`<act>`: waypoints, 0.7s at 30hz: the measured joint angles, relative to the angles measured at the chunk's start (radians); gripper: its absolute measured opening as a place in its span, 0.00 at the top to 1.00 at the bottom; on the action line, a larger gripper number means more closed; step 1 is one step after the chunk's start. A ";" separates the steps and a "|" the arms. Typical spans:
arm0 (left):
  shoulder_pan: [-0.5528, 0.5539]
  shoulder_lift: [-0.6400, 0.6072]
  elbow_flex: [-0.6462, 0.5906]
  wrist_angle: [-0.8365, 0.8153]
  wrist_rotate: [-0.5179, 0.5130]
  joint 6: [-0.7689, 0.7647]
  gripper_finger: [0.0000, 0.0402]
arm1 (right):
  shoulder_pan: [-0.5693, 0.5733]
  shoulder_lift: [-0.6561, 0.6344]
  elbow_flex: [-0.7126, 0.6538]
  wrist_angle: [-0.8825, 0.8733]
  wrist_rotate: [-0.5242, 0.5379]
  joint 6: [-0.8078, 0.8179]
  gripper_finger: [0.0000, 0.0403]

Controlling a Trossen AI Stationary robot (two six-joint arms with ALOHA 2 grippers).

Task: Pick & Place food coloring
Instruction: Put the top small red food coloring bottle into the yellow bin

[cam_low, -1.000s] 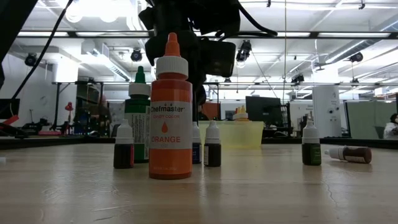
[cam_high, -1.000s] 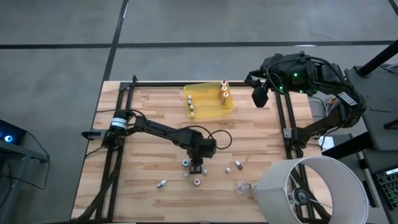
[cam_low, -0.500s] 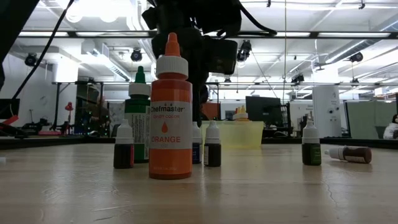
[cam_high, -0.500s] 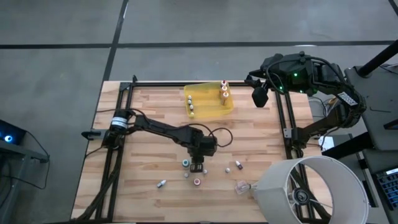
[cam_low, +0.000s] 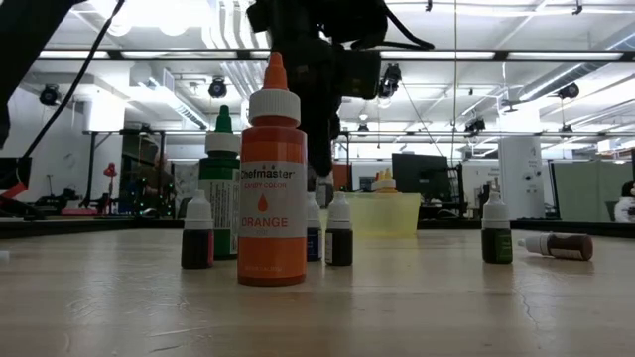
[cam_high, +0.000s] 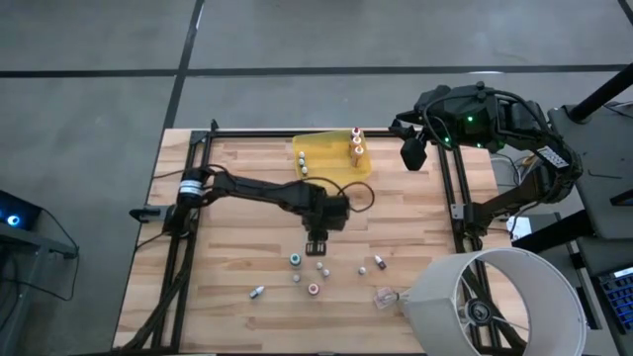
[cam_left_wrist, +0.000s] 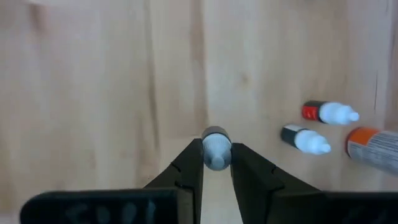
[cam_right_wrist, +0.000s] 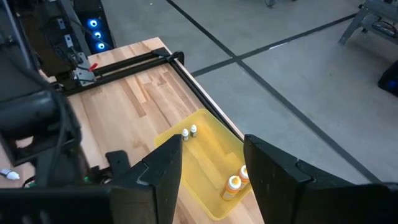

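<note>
Carry step: left gripper is clamped on a tiny white-capped food coloring bottle, lifted above mid-table. Next, toward the far side, to the translucent yellow plastic tray (some bottles already inside). Right gripper waits, gaping, at far right.

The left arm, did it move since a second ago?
Yes. The left gripper lifted off the cluster of loose bottles and pulled back toward the yellow tray, its jaws shut on a small bottle. The other bottles and the right gripper stayed put.
</note>
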 joint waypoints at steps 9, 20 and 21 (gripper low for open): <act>0.104 0.000 0.143 -0.087 -0.026 0.071 0.88 | 0.000 0.000 0.000 0.000 0.000 0.000 0.59; 0.259 0.000 0.275 -0.149 -0.054 0.111 0.88 | 0.001 0.000 0.000 0.000 0.000 0.001 0.59; 0.274 0.000 0.277 -0.148 -0.054 0.112 0.88 | 0.001 0.000 0.000 0.000 0.000 0.001 0.59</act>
